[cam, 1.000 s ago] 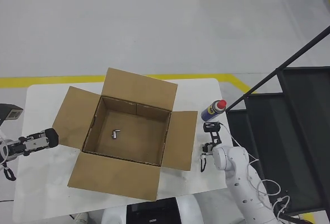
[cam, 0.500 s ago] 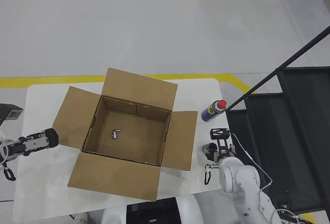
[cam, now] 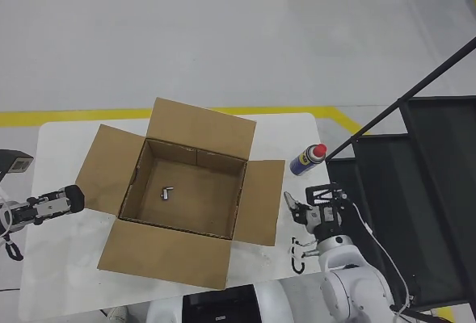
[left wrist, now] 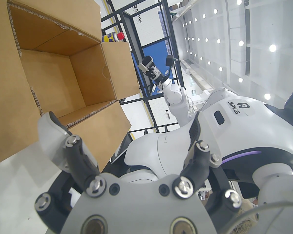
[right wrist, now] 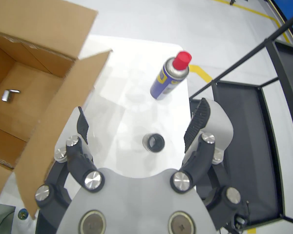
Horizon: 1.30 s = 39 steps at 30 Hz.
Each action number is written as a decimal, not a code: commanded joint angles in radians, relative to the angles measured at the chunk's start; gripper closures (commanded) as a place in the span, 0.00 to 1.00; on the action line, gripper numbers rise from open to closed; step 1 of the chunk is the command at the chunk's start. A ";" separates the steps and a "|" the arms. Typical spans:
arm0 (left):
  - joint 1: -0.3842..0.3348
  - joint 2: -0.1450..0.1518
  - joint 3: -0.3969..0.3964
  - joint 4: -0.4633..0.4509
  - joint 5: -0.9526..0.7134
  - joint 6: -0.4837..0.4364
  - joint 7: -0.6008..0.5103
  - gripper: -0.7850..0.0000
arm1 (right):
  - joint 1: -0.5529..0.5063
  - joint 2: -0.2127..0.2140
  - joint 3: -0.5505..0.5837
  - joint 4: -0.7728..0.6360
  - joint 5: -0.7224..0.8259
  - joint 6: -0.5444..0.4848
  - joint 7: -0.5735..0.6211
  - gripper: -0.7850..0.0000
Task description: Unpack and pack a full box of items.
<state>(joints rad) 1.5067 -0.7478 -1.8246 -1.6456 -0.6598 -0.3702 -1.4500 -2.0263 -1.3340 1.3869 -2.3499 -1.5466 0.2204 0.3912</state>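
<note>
1. left gripper [cam: 66, 199]: at table's left edge, level w/ box mid-height, pointing toward box. Fingers spread wide, nothing btwn them. Prob. parked clear of the flaps so the other arm has room.

2. box [cam: 201, 125]: brown cardboard, at table's ctr, reaching nearly from near edge to far edge. All four flaps folded outward, prob. to give open access from above. Nearly emptied.

3. metal piece [cam: 166, 193]: small, bent, grey. Flat on box floor, toward its left wall, apart from all walls. Sole content seen, so unpacking judged almost done but not finished.

4. black ring [right wrist: 153, 143]: short dark cylinder w/ hollow top. Upright on bare table nr right edge, just beside box's right flap, not touching it.

5. right gripper [right wrist: 141, 122]: above the ring, by table's right edge. Jaws wide apart, empty, well clear of the ring w/o contact. Backing off after a set-down, not lining up a grasp.

6. spray can [cam: 308, 159]: blue body, red cap. Upright nr table's far right corner, well apart from the ring, prob. in the unpacked lot.

7. table [cam: 60, 145]: white, glossy, faint reflections.

8. Room: pale grey floor, yellow line [cam: 60, 117] beyond far edge, black rack [cam: 431, 161] off right edge.
</note>
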 commanded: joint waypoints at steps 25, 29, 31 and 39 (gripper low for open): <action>0.000 0.000 0.000 0.000 0.000 0.000 0.000 0.00 | 0.903 -0.163 -0.673 0.444 0.017 -0.050 0.778 0.00; 0.000 0.000 0.000 0.000 0.000 0.000 0.000 0.00 | 0.936 -0.177 -0.688 0.493 0.042 -0.033 0.779 0.00; 0.000 0.000 0.000 0.000 0.000 0.000 0.000 0.00 | 0.936 -0.177 -0.688 0.493 0.042 -0.033 0.779 0.00; 0.000 0.000 0.000 0.000 0.000 0.000 0.000 0.00 | 0.936 -0.177 -0.688 0.493 0.042 -0.033 0.779 0.00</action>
<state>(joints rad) 1.5067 -0.7478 -1.8246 -1.6456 -0.6598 -0.3702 -1.4500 -1.0908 -1.5108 0.6991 -1.8573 -1.5043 0.1873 1.1698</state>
